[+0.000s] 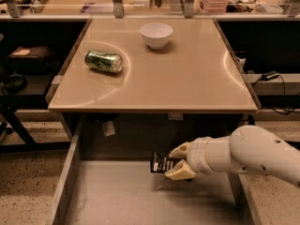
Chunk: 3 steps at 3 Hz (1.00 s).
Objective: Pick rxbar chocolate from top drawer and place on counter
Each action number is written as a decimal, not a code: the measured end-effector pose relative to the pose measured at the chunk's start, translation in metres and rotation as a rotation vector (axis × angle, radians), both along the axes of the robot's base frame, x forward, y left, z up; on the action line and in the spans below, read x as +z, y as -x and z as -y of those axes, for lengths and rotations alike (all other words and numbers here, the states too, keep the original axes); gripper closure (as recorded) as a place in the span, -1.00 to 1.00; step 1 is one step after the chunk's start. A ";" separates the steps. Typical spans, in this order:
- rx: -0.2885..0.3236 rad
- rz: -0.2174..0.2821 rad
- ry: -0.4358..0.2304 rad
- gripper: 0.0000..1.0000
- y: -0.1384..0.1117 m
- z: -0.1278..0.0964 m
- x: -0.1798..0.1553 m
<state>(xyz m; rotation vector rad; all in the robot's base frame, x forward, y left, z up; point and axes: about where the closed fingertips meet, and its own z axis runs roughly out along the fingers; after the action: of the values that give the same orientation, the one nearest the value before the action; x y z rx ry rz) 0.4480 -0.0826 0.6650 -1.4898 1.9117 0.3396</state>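
Note:
The rxbar chocolate (161, 163) is a small black wrapper with white print, held at its right end inside the open top drawer (117, 196). My gripper (180, 160) reaches in from the right and is shut on the bar, with one cream finger above it and one below. The bar sits slightly above the drawer's grey scuffed floor, just under the front edge of the counter (187, 78). The white arm stretches off to the right edge of the view.
On the counter lie a green crushed soda can (103, 61) at the left and a white bowl (156, 34) at the back middle. The drawer's grey side wall (65, 182) runs along the left. Shelves with clutter stand on both sides.

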 end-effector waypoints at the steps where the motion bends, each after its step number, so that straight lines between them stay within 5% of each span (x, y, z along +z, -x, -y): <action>1: 0.021 0.083 0.025 1.00 0.001 0.006 0.050; 3: -0.022 0.194 0.031 1.00 -0.033 0.055 0.153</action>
<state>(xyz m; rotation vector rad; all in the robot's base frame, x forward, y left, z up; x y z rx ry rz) 0.4806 -0.1380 0.8180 -1.4643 1.7852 0.1503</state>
